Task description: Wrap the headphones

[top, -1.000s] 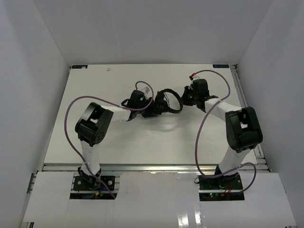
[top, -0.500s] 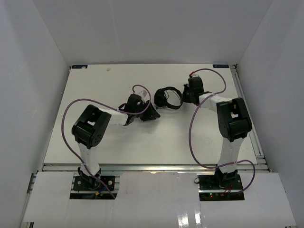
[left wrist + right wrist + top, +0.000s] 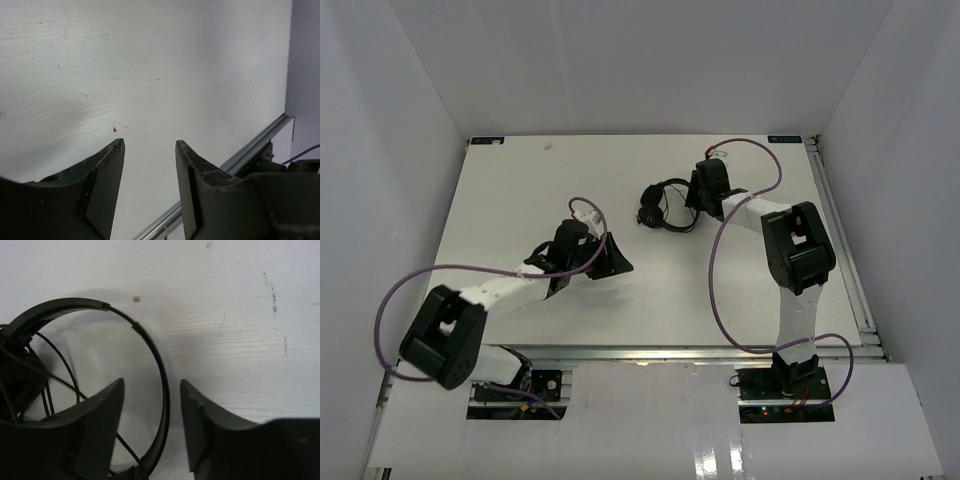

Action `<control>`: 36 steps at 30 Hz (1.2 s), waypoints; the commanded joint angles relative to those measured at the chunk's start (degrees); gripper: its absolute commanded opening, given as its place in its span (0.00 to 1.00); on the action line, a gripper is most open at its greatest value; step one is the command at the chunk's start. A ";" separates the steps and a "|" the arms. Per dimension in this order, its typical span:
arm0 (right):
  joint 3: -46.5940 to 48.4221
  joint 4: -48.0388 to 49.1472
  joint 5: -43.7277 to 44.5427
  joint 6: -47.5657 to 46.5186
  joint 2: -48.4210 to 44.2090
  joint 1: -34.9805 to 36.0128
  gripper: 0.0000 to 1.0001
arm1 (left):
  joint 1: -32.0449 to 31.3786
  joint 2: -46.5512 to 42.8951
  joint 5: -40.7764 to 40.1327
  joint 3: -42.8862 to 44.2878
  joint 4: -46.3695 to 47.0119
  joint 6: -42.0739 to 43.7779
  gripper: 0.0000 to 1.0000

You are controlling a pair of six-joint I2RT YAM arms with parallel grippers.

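The black headphones [image 3: 663, 205] lie on the white table at the back centre, with the thin cable bunched around them. My right gripper [image 3: 693, 199] is at their right side. In the right wrist view the thin headband [image 3: 163, 371] runs between the fingers of the open right gripper [image 3: 152, 385] without being clamped. An earcup [image 3: 14, 376] and cable strands [image 3: 59, 359] lie to its left. My left gripper [image 3: 616, 264] hovers over bare table to the front left of the headphones. In the left wrist view the left gripper [image 3: 149, 143] is open and holds nothing.
Purple robot cables [image 3: 715, 270] loop beside both arms. A metal rail [image 3: 620, 350] borders the table's near edge and shows as the rail [image 3: 250, 150] in the left wrist view. White walls [image 3: 400, 120] enclose the table on the left, back and right.
The right gripper opened and let go of the headband. The left arm pulled back toward the near left, away from the headphones. The headphones shifted slightly left and toward the back.
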 commanded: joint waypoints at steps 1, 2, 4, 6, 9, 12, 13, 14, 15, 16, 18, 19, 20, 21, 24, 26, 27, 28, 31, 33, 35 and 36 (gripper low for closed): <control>2.02 3.52 3.94 -1.97 -0.73 1.51 0.65 | -0.24 -14.70 -4.14 -2.14 -8.45 2.13 0.57; 1.32 4.16 4.18 -2.75 -1.37 1.54 0.70 | -0.24 -17.99 -5.16 -2.49 -10.66 2.54 0.59; 0.28 4.65 5.36 -3.73 -2.59 1.48 0.82 | -0.15 -24.74 -6.15 -2.86 -13.25 2.91 0.61; -1.36 4.86 5.76 -5.17 -4.98 1.18 0.90 | -0.15 -30.19 -7.11 -3.15 -15.93 3.22 0.63; -4.76 5.10 5.21 -7.96 -10.70 -0.49 0.98 | -0.15 -36.19 -8.22 -3.00 -19.57 3.86 0.68; -9.32 4.69 1.88 -12.53 -16.49 -2.43 0.91 | -0.06 -40.77 -8.73 -2.93 -21.24 5.27 0.73; -10.53 4.07 -0.87 -14.82 -18.80 -3.22 0.90 | -0.06 -42.07 -8.69 -2.90 -21.53 5.80 0.74; -11.19 3.15 -4.51 -17.54 -21.43 -4.14 0.90 | -0.06 -43.36 -8.51 -2.90 -21.71 6.27 0.76; -11.96 1.37 -10.07 -21.29 -23.08 -5.04 0.90 | -0.06 -44.39 -8.14 -2.83 -21.74 6.93 0.77; -12.87 -0.96 -17.25 -25.77 -24.53 -5.86 0.90 | -0.06 -45.19 -7.57 -2.70 -21.66 7.79 0.78; -15.16 -7.78 -32.66 -33.94 -30.86 -6.82 0.90 | -0.06 -46.19 -5.65 -2.13 -21.26 10.13 0.81; -16.29 -11.48 -37.52 -37.09 -33.99 -7.02 0.90 | -0.06 -46.75 -4.38 -1.67 -21.20 11.68 0.83; -17.73 -14.79 -43.41 -41.29 -37.00 -7.02 0.90 | -0.06 -47.16 -2.59 -1.15 -21.25 13.86 0.84; -19.42 -16.33 -42.28 -41.06 -40.27 -7.02 0.90 | -0.06 -47.57 -0.72 -0.86 -21.25 15.91 0.86; -26.45 -16.56 -33.71 -37.10 -51.12 -7.02 0.90 | -0.06 -49.87 2.58 -1.01 -21.43 19.77 0.90; -29.94 -16.00 -23.73 -33.87 -58.00 -6.95 0.90 | -0.06 -51.53 3.69 -1.76 -21.04 20.64 0.92; -30.81 -15.73 -18.70 -33.05 -60.10 -7.02 0.90 | -0.06 -52.93 4.03 -2.68 -20.90 20.86 0.92; -32.04 -15.73 -14.62 -31.51 -62.93 -7.08 0.90 | -0.06 -54.35 4.10 -3.72 -20.77 21.10 0.92; -34.16 -17.78 -6.58 -27.09 -67.18 -9.50 0.90 | -0.06 -58.61 4.41 -7.11 -20.45 21.68 0.93; -36.43 -17.76 -4.41 -28.48 -68.91 -11.05 0.90 | -0.06 -60.61 4.56 -8.61 -19.89 21.73 0.94; -38.32 -18.20 -9.79 -32.19 -72.11 -13.23 0.90 | -0.06 -63.09 4.25 -8.57 -19.61 21.53 0.96; -38.77 -18.81 -11.33 -32.99 -72.55 -13.94 0.90 | -0.06 -63.61 3.68 -8.74 -19.67 21.47 0.96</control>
